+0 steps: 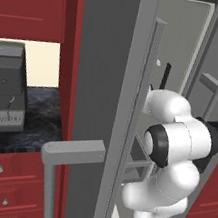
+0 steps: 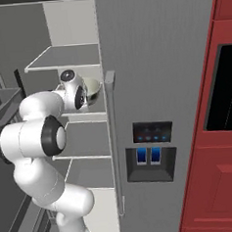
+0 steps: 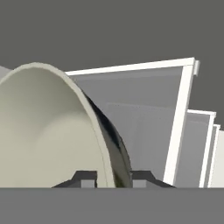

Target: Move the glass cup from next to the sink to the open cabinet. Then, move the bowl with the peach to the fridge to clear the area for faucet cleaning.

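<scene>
Over at the far left, sitting on the dark tabletop [image 1: 33, 118]: a grey coffee machine [image 1: 2, 90], well apart from the action. Moving right, standing open: the fridge [image 2: 153, 61] door, bar handle [image 1: 56, 160] swung toward the base. Reaching deep between the white shelves [image 2: 67, 57], the arm, with the pincer [image 3: 113, 178] straddling the rim of the bowl [image 3: 48, 131], one dark tip on each side of the wall. Looking narrowly parted rather than clamped (whether the rim is truly free, hard to tell from here). Resting on a middle shelf, judging by the right base view, the bowl [image 2: 92, 86]; peach hidden. Step in hand: letting go inside the fridge. Next, probably: widening the tips fully, then backing straight out without clipping rim or shelf.
</scene>
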You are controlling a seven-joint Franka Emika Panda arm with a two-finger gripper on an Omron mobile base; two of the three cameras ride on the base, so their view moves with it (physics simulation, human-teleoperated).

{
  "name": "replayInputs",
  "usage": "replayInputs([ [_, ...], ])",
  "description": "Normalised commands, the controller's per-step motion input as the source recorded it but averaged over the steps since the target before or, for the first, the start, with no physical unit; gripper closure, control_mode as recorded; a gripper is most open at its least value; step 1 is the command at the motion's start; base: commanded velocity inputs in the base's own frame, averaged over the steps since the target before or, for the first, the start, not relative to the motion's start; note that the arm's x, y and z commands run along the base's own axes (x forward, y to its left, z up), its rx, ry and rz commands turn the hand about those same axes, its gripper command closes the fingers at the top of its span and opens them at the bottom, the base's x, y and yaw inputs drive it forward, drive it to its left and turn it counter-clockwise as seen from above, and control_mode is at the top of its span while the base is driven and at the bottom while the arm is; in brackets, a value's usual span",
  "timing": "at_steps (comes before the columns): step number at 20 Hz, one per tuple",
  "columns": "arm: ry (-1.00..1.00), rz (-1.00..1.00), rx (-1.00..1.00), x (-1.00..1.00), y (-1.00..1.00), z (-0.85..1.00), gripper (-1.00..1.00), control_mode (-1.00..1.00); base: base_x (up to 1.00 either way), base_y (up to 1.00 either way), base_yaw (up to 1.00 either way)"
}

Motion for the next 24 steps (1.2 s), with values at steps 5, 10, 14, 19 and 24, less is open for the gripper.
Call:
replayInputs([
  [5,-0.01,0.00,0.00,-0.22,0.00,0.04,-1.00,-1.00,0.00,0.00,0.00],
  [10,-0.07,-0.05,0.07,-0.96,-0.14,0.18,-1.00,-1.00,0.00,0.00,0.00],
  [14,-0.15,-0.10,0.14,-1.00,-0.48,0.13,-1.00,-1.00,0.00,0.00,0.00],
  [19,-0.30,-0.13,0.17,-1.00,-0.61,0.22,-1.00,-1.00,0.00,0.00,0.00],
  [24,-0.60,-0.07,0.04,-1.00,-0.31,0.92,-1.00,-1.00,0.00,0.00,0.00],
])
